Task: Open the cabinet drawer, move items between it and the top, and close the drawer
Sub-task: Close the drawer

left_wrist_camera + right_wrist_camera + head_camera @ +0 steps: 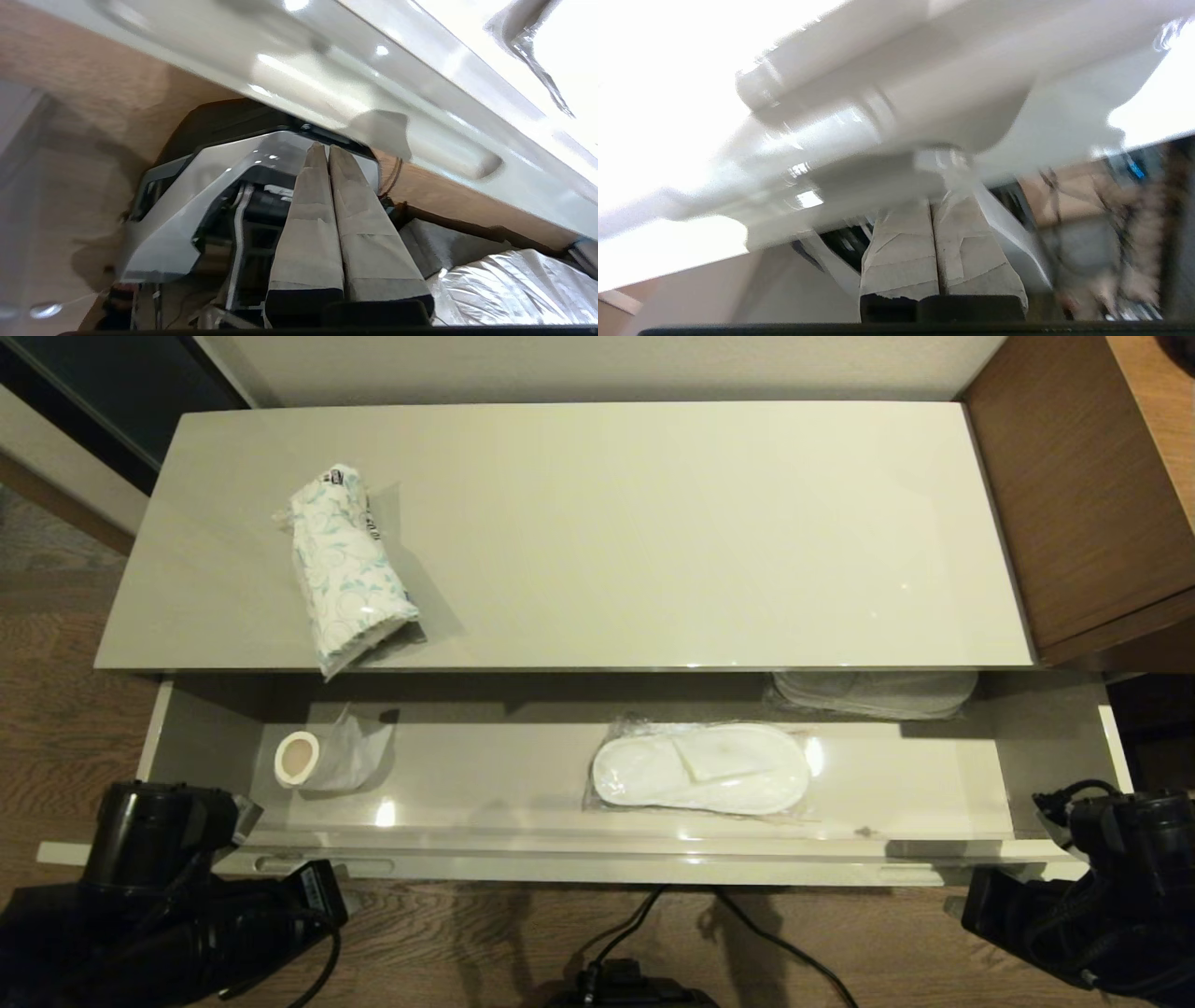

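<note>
The cabinet drawer (pixel 485 789) stands pulled out, with its cream front (pixel 597 870) nearest me. The tissue pack (pixel 347 569), white with blue swirls, lies on the left part of the glossy top (pixel 672 523), its near end at the top's front edge. My left arm (pixel 159 863) sits low at the drawer's left front corner. In the left wrist view the left gripper (pixel 323 148) is shut and empty, below the drawer front and beside a slot handle (pixel 467 161). My right arm (pixel 1120 887) is at the right front corner. Its gripper (pixel 934 204) is shut and empty, just under the drawer front.
Inside the drawer lie a bagged pair of white slippers (pixel 700 767), a second bagged pair (pixel 873 693) half under the top at the back right, and a small roll in a plastic bag (pixel 317 758) at the left. Brown wood furniture (pixel 1074 495) adjoins the cabinet's right end.
</note>
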Available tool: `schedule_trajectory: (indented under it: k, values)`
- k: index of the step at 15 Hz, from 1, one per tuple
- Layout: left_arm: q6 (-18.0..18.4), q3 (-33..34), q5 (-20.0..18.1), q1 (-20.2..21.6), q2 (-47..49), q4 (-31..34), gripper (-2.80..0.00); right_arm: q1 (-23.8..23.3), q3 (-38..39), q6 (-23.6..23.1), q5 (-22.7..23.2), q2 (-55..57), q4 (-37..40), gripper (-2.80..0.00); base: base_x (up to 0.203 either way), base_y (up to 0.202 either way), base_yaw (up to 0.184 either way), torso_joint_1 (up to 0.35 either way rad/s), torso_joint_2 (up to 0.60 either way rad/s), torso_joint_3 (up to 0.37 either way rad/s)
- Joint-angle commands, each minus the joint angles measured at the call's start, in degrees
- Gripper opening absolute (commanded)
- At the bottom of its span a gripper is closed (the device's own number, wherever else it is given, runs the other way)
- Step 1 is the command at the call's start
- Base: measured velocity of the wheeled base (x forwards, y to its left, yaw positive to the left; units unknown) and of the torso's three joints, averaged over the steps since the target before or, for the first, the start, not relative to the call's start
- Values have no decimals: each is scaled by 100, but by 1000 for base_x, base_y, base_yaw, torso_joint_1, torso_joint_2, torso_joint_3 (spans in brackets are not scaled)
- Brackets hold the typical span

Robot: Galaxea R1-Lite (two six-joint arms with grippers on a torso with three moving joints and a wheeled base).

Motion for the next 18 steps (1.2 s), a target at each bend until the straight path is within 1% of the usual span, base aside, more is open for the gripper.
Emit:
schedule_trajectory:
  k: [1, 2, 3, 4, 6, 8, 9, 10, 11, 13, 15, 17, 18]
  values:
    - [-302, -3, 12, 6, -203, -656, -280, 8, -8, 14, 64, -311, -217, -280, 0, 0, 0, 0, 0, 0]
    - [-494, -8, 13, 9, -352, -1058, -280, 6, -15, 8, 116, -694, -328, -280, 0, 0, 0, 0, 0, 0]
    - [-545, -42, 15, 10, -395, -1117, -280, 6, -30, -39, 213, -1045, -407, -280, 0, 0, 0, 0, 0, 0]
    - [-554, -282, 19, 16, -508, -1124, -280, 9, -47, -179, 390, -1491, -461, -280, 0, 0, 0, 0, 0, 0]
    - [-554, -748, 22, 74, -618, -967, -280, 11, -58, -619, 751, -2039, -552, -280, 0, 0, 0, 0, 0, 0]
    - [-554, -1046, 14, 97, -546, -812, -280, 11, -102, -787, 1096, -2282, -586, -280, 0, 0, 0, 0, 0, 0]
    - [-552, -1085, 13, 120, -520, -805, -280, 10, -129, -790, 1168, -2299, -592, -280, 0, 0, 0, 0, 0, 0]
    - [-542, -1315, 6, 175, -477, -773, -280, 4, -172, -776, 1244, -2328, -625, -280, 0, 0, 0, 0, 0, 0]
    - [-523, -1593, -5, 255, -475, -660, -280, 11, -172, -769, 1237, -2352, -647, -280, 0, 0, 0, 0, 0, 0]
    - [-509, -1658, -15, 301, -478, -582, -280, 10, -177, -770, 1234, -2357, -646, -280, 0, 0, 0, 0, 0, 0]
    - [-492, -1898, -37, 323, -866, -11, -280, 3, -268, -777, 1221, -2643, -570, -280, 0, 0, 0, 0, 0, 0]
    - [-477, -2040, -48, 335, -1004, 298, -280, 2, -310, -778, 1210, -2691, -484, -280, 0, 0, 0, 0, 0, 0]
    - [-460, -2166, -47, 335, -1207, 560, -280, 2, -380, -778, 1188, -2919, -308, -280, 0, 0, 0, 0, 0, 0]
